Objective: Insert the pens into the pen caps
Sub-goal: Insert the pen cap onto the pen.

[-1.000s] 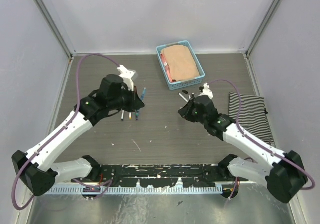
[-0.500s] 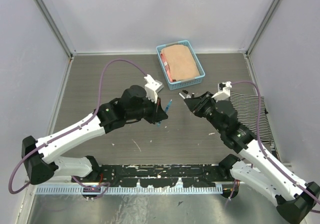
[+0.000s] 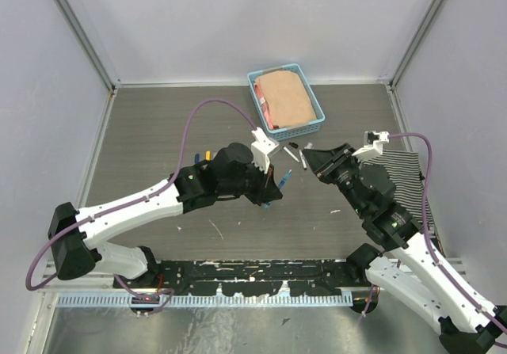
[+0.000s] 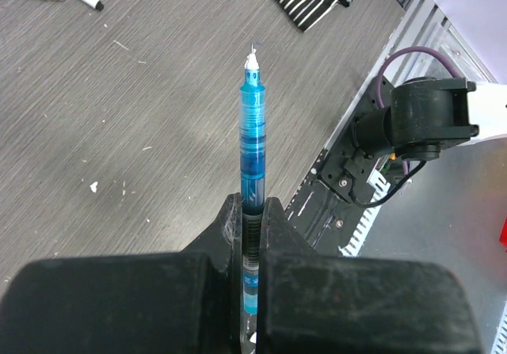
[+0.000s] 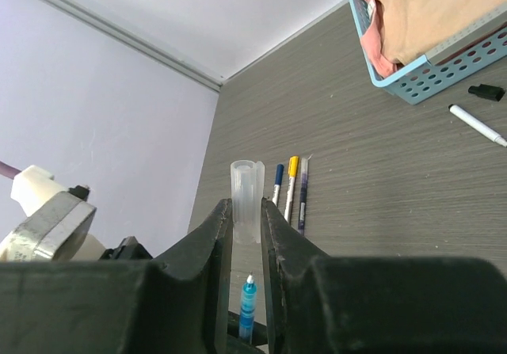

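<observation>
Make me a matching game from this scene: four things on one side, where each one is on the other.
Things:
1. blue pen
2. clear pen cap
3. blue basket
4. striped cloth

Places:
A. gripped in the right end effector
B. far middle of the table, holding tan fabric
C. gripped in the left end effector
D. lying at the table's right edge

Pairs: 1-C, 2-A, 3-B, 4-D
</observation>
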`<state>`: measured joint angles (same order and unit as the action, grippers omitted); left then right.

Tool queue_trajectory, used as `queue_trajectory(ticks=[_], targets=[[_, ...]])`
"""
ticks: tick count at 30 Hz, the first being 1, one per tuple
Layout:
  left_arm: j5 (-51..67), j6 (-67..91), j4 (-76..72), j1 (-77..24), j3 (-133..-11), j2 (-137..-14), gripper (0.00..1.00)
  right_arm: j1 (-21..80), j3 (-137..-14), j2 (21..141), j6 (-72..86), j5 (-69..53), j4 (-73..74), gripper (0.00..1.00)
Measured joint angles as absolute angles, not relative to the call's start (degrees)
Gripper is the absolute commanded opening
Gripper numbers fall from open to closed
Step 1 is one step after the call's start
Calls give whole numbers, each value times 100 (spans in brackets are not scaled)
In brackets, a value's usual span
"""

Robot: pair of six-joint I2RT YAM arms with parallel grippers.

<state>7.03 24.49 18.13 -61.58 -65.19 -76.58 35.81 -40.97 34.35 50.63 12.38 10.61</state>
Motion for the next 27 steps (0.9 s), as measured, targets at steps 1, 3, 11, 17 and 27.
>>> queue_trajectory(ticks=[1, 3, 11, 17, 27], targets=[[705, 2449, 1802, -6171, -6534, -7669, 0, 3581, -4097, 3435, 5074, 1238, 1087, 20], [703, 2449, 1800, -6195, -6576, -7669, 0, 3581, -4097, 3437, 5081, 1227, 1127, 20], [701, 2447, 1688, -6213, -6670, -7669, 0, 3581, -4097, 3489, 5092, 939, 1186, 20], [698, 2447, 1662, -6215, -6678, -7710, 0, 3581, -4097, 3516, 5072, 749, 1203, 20], [698, 2449, 1656, -6217, -6678, -7745, 0, 3581, -4097, 3529, 5070, 602, 1223, 20]])
